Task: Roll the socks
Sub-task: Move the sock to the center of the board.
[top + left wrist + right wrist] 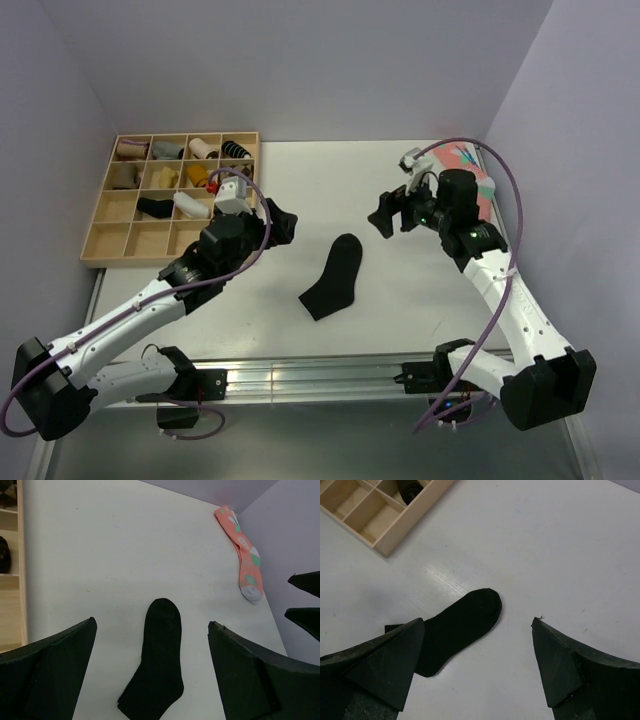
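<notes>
A black sock [335, 277] lies flat in the middle of the white table, toe pointing away; it looks like two socks stacked. It shows in the left wrist view [156, 660] and the right wrist view [456, 629]. An orange patterned sock [470, 170] lies at the far right, also in the left wrist view [243, 552]. My left gripper [283, 222] is open and empty, held above the table left of the black sock. My right gripper [386, 213] is open and empty, held above the table right of the sock's toe.
A wooden compartment tray [100, 230] with several rolled socks stands at the far left; its corner shows in the right wrist view [385, 530]. Purple walls close in the table at the back and right.
</notes>
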`<state>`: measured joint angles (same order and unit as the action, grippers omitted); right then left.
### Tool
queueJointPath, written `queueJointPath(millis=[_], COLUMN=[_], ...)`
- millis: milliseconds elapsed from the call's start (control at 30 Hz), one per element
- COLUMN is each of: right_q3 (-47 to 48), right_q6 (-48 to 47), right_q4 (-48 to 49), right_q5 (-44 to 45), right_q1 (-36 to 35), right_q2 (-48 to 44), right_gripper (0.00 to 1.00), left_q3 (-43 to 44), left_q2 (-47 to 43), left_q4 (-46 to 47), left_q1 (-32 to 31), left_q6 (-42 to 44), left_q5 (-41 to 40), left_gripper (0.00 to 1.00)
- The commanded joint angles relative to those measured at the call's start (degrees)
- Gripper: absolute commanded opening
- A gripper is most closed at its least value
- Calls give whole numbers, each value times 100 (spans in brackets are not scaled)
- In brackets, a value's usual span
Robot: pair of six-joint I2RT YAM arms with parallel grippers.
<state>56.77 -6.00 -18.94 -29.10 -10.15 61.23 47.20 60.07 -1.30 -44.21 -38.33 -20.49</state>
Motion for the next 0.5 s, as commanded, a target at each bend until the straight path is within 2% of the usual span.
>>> queueJointPath(millis=[0, 33, 167, 333, 433, 467], right_q3=[150, 167, 264, 71, -52, -61], right_q6=[-393, -445, -499, -455, -359, -315], right_q4=[-188, -328, -628, -629, -637, -672], right_q5=[904, 1063, 1486, 1837, 1996, 2005], right_q1=[-644, -1116, -2014, -2772, -3360, -3362], right_q2=[124, 213, 828, 1391, 1645, 1646], right_gripper=[94, 93, 81, 67, 64, 64], left_q3=[-44, -53, -184, -457, -720, -764], left_q2=[-198, -207, -321, -689, -1093, -1094], left_q4=[-9, -45, -291, -616, -827, -863], left_q1=[17, 17, 17, 35, 70, 70], left_q6=[45, 10, -175, -482, -780, -782], left_q5=[-192, -305, -605, -912, -1114, -1115], left_gripper=[100, 99, 100, 100, 100, 100])
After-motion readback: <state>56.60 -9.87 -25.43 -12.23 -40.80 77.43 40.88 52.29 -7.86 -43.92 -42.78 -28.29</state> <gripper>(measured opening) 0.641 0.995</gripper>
